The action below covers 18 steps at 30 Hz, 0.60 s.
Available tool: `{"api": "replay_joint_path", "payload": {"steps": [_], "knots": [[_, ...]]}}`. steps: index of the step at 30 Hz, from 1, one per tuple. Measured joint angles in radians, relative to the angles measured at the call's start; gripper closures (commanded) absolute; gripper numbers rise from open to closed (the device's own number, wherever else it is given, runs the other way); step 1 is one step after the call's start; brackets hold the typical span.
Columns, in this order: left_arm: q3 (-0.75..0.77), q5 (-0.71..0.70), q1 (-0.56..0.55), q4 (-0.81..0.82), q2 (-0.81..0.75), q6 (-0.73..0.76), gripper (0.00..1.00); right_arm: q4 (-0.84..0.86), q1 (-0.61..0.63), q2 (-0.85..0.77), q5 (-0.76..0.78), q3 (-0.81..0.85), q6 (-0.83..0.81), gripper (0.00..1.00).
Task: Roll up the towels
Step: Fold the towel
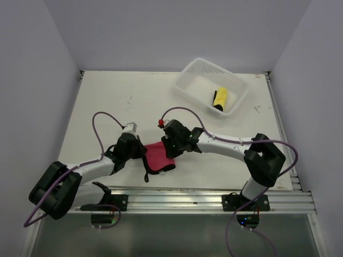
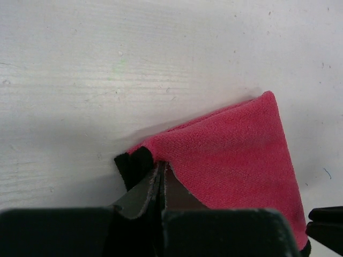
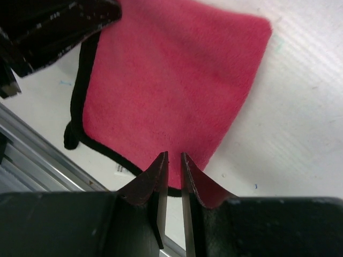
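Where red towel (image 1: 156,155) lies on worktop (image 1: 118,101), left pincer (image 2: 161,167) pinches its black-trimmed edge; right pincer (image 3: 174,156) narrowly parted at another edge, grip cannot be told.

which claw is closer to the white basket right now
Right. The right claw is at the edge of the towel facing the basket, well short of it; the left claw is at the towel's opposite edge, farther off.
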Motion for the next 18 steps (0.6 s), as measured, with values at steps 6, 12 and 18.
{"api": "replay_joint_path", "payload": {"steps": [6, 12, 18], "knots": [[-0.003, 0.000, 0.000, 0.001, -0.003, 0.000, 1.00, 0.036, 0.036, -0.003, -0.005, -0.113, 0.016, 0.83], [-0.009, 0.000, -0.001, -0.001, -0.014, 0.000, 1.00, 0.099, 0.033, -0.001, -0.014, -0.177, 0.039, 0.83], [-0.013, -0.001, -0.001, -0.007, -0.029, 0.000, 1.00, 0.101, 0.034, -0.002, -0.019, -0.176, 0.030, 0.80]]}}
